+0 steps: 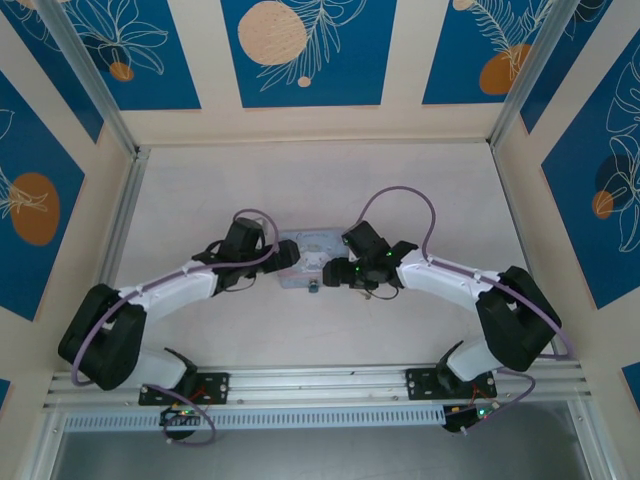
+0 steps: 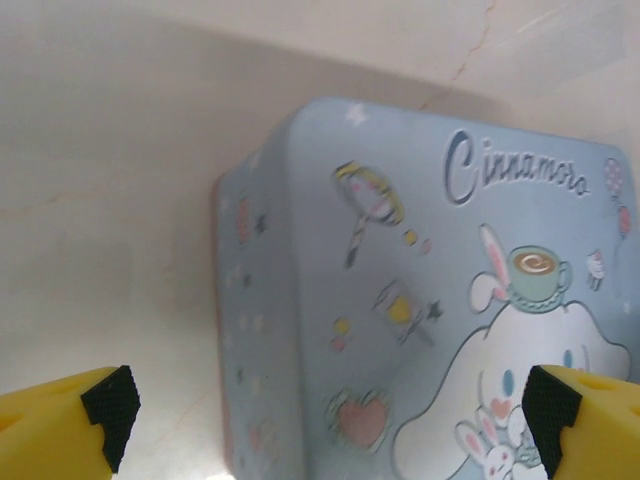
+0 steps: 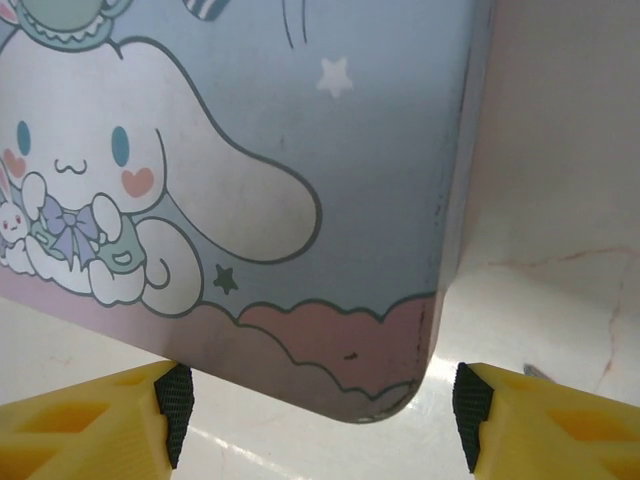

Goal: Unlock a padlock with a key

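Found the pastel blue cartoon-printed tin box (image 1: 310, 243) on the pale table (image 1: 200, 200), left gripper (image 2: 328, 408) at its left end, right gripper (image 3: 318, 410) at its right end, tiny bluish-grey padlock (image 1: 313, 289) at its near edge.

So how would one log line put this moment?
left pincer: open, facing tin | right pincer: open, at tin corner | padlock: at tin's near edge

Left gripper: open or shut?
Open: the left gripper has its yellow fingers at opposite edges of the wrist view, far apart, facing the tin.
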Available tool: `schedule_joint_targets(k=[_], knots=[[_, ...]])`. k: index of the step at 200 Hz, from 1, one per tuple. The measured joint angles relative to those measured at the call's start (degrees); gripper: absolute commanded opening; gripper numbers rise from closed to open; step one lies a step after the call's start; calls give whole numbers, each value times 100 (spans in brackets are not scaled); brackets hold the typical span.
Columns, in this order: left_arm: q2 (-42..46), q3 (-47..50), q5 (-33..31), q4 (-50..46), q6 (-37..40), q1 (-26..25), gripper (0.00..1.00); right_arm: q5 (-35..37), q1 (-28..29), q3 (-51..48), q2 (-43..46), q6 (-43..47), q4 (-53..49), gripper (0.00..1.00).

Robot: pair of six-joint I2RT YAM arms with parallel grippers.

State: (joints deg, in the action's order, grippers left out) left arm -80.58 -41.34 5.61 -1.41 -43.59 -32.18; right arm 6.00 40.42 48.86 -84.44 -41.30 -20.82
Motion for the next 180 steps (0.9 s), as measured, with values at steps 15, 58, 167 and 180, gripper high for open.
schedule_joint_targets(k=[15,58,167,180], knots=[[-223,-210,35,125,-2,0,100,0,-76,87,-114,0,26,69],[-1049,-1069,105,306,24,0,100,-20,-317,413,-321,0,103,69],[-1526,-1718,136,251,328,105,100,-203,-723,776,-662,-4,225,73],[-1272,-1545,114,219,361,208,100,-236,-728,664,-426,-13,190,74]])
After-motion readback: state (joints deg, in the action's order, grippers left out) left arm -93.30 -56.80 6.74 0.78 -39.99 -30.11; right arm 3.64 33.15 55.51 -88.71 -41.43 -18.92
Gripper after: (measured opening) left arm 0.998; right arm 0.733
